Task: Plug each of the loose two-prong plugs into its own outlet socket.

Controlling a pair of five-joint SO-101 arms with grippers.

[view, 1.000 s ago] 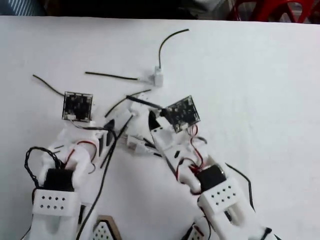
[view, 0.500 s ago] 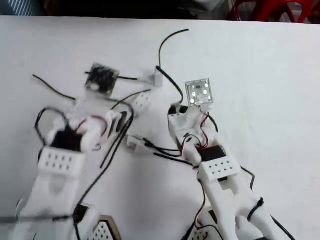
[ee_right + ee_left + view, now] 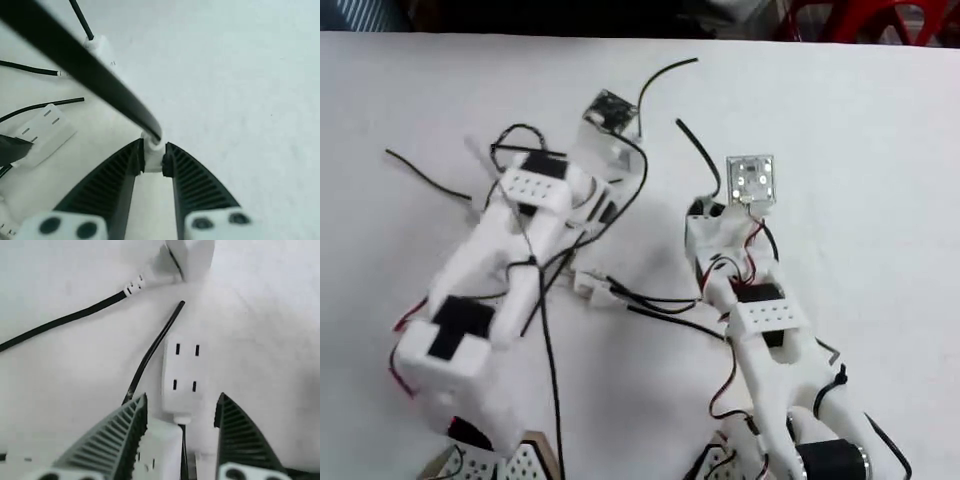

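1. Left pincer (image 3: 182, 399) is hovering open, its jaws straddling a white outlet socket (image 3: 184, 370) on the desk (image 3: 260, 315).
2. Right pincer (image 3: 152, 147), at four o'clock from it, is gripping a white plug (image 3: 152, 161).

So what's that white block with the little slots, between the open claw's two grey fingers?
It is an outlet socket: a flat white, plastic-looking block with two pairs of narrow slots, all empty. It lies face up on the table, a black cord leaving the end nearest the left claw, which straddles it open. A loose black wire lies alongside.
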